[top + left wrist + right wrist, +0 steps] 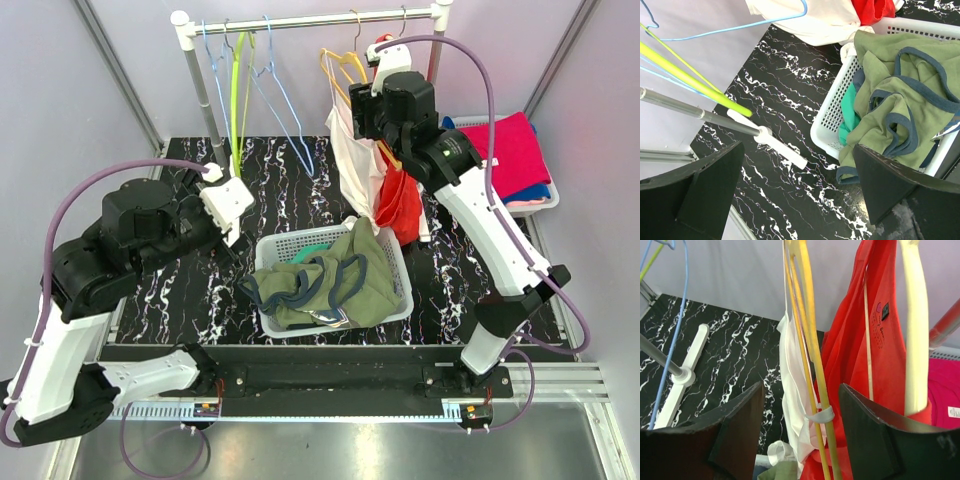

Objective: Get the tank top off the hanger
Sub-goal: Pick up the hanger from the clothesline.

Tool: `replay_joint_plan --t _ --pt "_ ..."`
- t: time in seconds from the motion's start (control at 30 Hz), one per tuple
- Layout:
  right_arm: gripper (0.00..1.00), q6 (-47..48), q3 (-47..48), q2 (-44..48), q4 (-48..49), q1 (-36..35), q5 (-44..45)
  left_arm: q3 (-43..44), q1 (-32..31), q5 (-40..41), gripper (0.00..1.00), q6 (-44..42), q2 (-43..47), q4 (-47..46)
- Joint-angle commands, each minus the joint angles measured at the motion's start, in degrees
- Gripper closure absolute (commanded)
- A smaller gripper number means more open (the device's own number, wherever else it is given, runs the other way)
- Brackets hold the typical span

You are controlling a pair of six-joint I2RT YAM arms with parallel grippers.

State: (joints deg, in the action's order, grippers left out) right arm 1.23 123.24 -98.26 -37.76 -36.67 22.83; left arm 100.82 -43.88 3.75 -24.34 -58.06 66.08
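Limply, the white tank top (789,371) (hem seemingly bunched) hangs within the wide right tool (801,416).

Black marbled table (200,295): white basket (290,243) centre, white rack foot (785,151) back-left.

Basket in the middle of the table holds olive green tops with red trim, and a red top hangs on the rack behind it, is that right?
Almost. The trim on the olive green tops in the basket is dark blue, not red, as the left wrist view shows. The red top does hang on the rack behind it.
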Motion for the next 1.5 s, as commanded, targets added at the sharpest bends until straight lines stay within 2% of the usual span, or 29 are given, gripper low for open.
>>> replay_joint_plan --t 0.0,0.1,0.27,0.33,0.37,0.47,0.67,0.73,1.17,1.37,1.47 --pt "0.31 -0.8 -0.89 0.7 1.28 0.54 -0.16 -0.44 -0.16 0.47 0.01 -0.45 1.11 -2.8" --pt "0.32 -0.88 -3.26 1.66 1.28 0.54 -0.07 -0.71 -0.16 0.3 0.01 -0.27 1.29 -2.89" --pt "0.37 -0.88 -13.98 7.62 4.79 0.54 -0.94 -1.06 -0.16 -0.06 0.01 -0.45 1.46 -2.89" --pt "0.44 -0.88 -17.05 8.96 6.63 0.54 -1.9 -0.97 -0.16 -0.41 0.01 -0.36 1.29 -2.89" --pt "0.56 -0.97 -17.59 9.74 7.08 0.63 -2.26 -0.71 -0.16 -0.5 0.01 -0.19 1.2 -2.89" --pt "0.75 -0.88 -19.09 10.98 8.31 0.54 -4.37 -0.44 -0.16 -0.85 0.01 -0.01 1.11 -2.8" --pt "0.9 0.78 -21.29 13.26 12.53 0.54 -6.48 -0.53 -0.16 -0.67 0.01 -0.1 1.2 -2.63" --pt "0.99 1.49 -21.29 13.53 13.94 0.54 -6.48 -0.53 -0.16 -0.67 0.01 -0.1 1.11 -2.63" --pt "1.0 6.15 -27.97 17.57 29.58 0.54 -2.97 -1.76 -0.07 -0.32 0.01 -0.36 1.99 -2.63" --pt "1.0 5.62 -27.62 22.75 28.1 0.54 -3.32 -1.76 -0.07 -0.06 0.01 -0.62 2.43 -2.72" --pt "1.0 4.39 -25.25 26.18 23.18 0.54 -5.6 -1.32 -0.07 -0.14 0.01 -0.71 2.34 -2.71"
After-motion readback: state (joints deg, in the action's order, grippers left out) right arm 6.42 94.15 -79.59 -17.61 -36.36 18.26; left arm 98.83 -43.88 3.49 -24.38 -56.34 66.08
